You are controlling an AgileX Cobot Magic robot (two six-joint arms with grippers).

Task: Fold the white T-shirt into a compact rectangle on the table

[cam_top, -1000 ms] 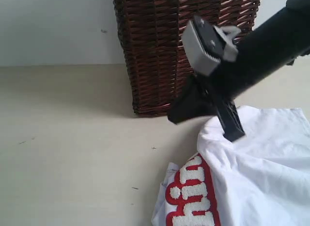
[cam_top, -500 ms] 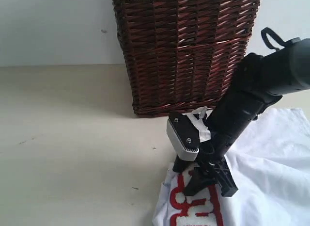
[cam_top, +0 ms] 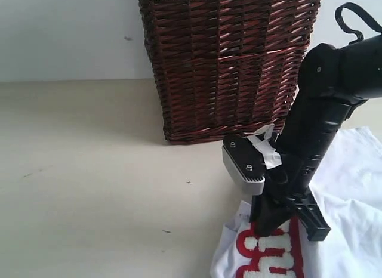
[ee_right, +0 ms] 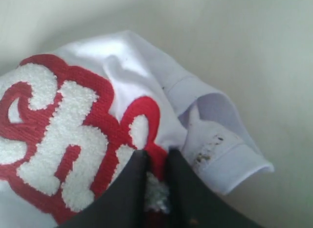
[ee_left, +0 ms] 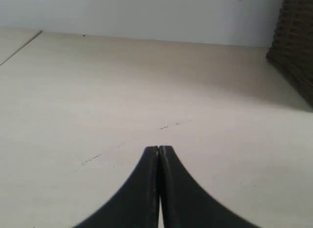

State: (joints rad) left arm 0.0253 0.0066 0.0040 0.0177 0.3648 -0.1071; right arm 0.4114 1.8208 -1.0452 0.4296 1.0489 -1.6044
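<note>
The white T-shirt (cam_top: 352, 188) lies crumpled on the table (cam_top: 89, 158) at the lower right, its red-outlined fluffy letters (cam_top: 268, 254) facing up. My right gripper (cam_top: 289, 230) points down onto the lettered edge. In the right wrist view its jaws (ee_right: 155, 157) stand close together with a fold of the T-shirt (ee_right: 127, 71) and red lettering between them; a hemmed sleeve (ee_right: 220, 145) with dark specks lies beside them. My left gripper (ee_left: 159, 148) is shut with nothing in it, well above bare table (ee_left: 98, 81), out of the exterior view.
A tall dark brown wicker basket (cam_top: 227, 63) stands on the table just behind the right arm, and its corner (ee_left: 296, 47) shows in the left wrist view. A pale wall runs behind it. Bare tabletop (ee_right: 244, 52) lies beyond the sleeve.
The right arm swung down from in front of the basket onto the lettered edge. Its jaws were shut and are now opening, with the fabric between them. The shirt's left edge has shifted right.
</note>
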